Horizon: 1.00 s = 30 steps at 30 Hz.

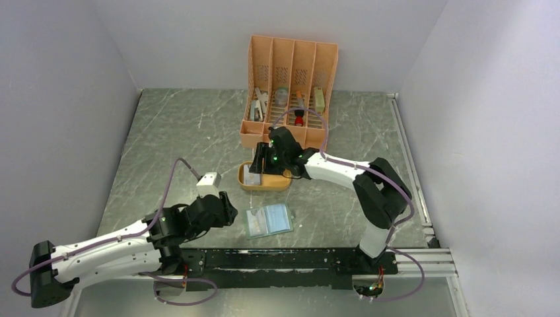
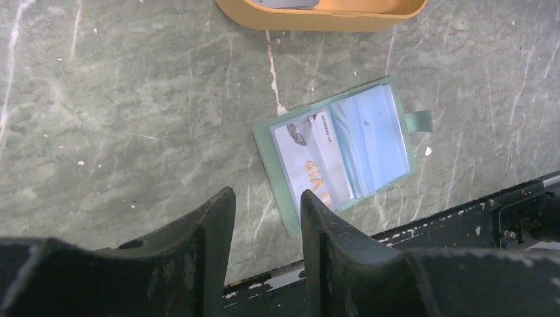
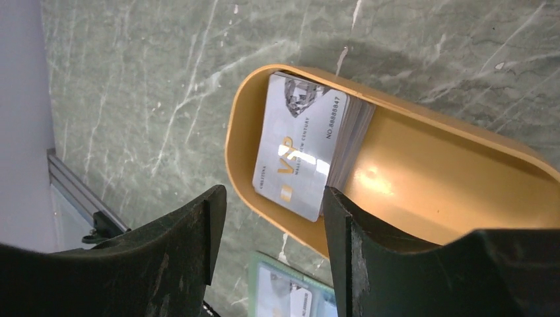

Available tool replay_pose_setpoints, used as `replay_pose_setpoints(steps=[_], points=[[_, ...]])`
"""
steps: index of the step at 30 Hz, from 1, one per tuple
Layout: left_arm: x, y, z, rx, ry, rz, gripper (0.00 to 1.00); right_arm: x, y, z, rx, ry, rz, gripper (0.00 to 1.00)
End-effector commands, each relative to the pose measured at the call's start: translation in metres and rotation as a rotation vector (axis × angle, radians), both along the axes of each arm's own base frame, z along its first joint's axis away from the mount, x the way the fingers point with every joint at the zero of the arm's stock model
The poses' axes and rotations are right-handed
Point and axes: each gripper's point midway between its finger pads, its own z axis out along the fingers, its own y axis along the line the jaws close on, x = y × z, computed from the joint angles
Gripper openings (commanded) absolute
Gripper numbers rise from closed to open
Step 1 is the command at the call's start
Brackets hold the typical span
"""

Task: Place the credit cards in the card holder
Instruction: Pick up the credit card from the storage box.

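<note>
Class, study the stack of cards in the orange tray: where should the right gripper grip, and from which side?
Likely across the top card's long edges, from above. It lies flat, tucked against the tray's curved end; the side facing the bare middle leaves room for a finger of the right gripper.

Credit cards (image 3: 300,152): stack, silver-white, top card face up, gold "VIP" lettering, diamond graphic. Lies tilted in left end of orange oval tray (image 3: 422,188), centre of right wrist frame.
Card holder (image 2: 340,148): grey-green bifold, open flat, slightly rotated, right of centre in left wrist frame. Inserted card (image 2: 300,158) in left clear pocket. Strap tab at right edge.
</note>
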Motion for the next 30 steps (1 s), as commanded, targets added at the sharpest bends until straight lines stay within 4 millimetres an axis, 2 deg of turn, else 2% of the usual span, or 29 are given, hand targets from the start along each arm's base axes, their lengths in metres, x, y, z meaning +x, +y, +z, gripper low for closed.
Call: replay_pose_setpoints(steps=[1, 8, 18, 30], points=[[0.0, 0.013, -0.005, 0.033, -0.003, 0.034, 0.47, 0.009, 0.0, -0.013, -0.045, 0.002, -0.008, 0.59], [0.001, 0.014, -0.007, 0.05, -0.005, 0.036, 0.47, 0.012, -0.004, -0.036, -0.101, 0.031, -0.024, 0.59], [0.0, 0.014, -0.01, 0.056, 0.001, 0.036, 0.46, 0.009, -0.003, -0.054, -0.094, 0.074, -0.018, 0.58], [-0.001, 0.013, -0.014, 0.054, 0.015, 0.039, 0.45, 0.005, -0.014, -0.061, -0.062, 0.1, -0.027, 0.42]])
